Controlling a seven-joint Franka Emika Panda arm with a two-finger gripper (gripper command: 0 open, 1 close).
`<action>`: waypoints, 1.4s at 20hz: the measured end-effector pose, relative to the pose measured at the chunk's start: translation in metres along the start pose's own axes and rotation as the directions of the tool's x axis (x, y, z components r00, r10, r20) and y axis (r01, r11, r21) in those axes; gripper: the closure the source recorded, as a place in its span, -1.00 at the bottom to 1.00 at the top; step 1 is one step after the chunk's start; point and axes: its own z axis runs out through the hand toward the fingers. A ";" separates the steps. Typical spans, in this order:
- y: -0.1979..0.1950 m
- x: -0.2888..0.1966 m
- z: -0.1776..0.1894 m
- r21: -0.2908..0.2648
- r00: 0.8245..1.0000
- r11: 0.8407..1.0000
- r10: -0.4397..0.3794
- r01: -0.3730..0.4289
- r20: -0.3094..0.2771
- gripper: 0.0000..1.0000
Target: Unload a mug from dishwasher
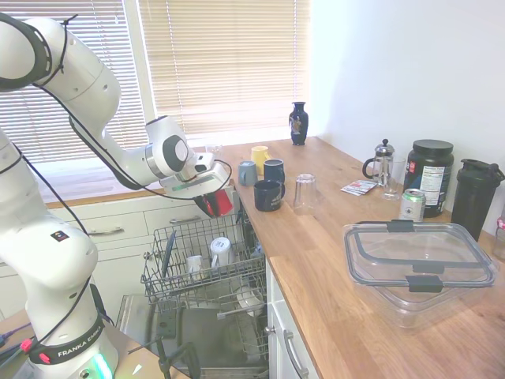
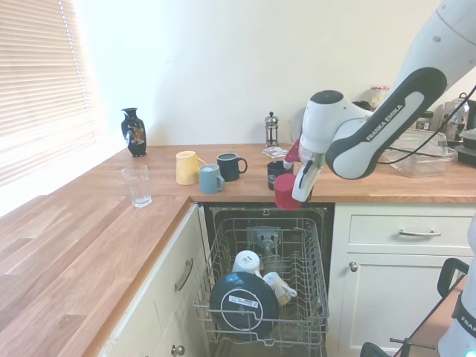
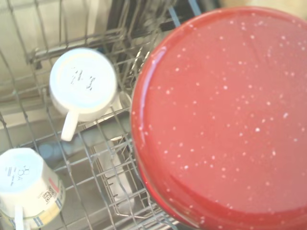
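Above the dishwasher's wire rack [image 2: 262, 277], level with the wooden counter's edge [image 2: 223, 198], the gripper [image 2: 291, 187] has its fingers clamped on the red mug [image 2: 285, 192], lifted clear; two white cups [image 3: 82, 85] sit upturned in the rack below.

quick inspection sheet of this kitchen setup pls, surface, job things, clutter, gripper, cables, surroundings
surface: wooden counter, dry, partly occupied
job's things: red mug held in the air above the dishwasher rack; two white cups upside down in the rack
clutter: dark blue mugs, yellow mug, upturned glass, coffee press, can, black tub, clear lidded box
gripper: gripper shut on the red mug, level with the counter edge
cables: black cables along the robot arm
surroundings: window blinds, dark vase, white drawers
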 end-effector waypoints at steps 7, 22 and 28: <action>0.030 0.041 -0.018 0.002 0.996 0.996 0.088 -0.088 0.031 1.00; 0.073 0.071 0.019 0.011 0.979 0.984 0.177 -0.179 0.106 1.00; 0.105 0.084 0.054 0.012 0.963 0.973 0.228 -0.232 0.143 1.00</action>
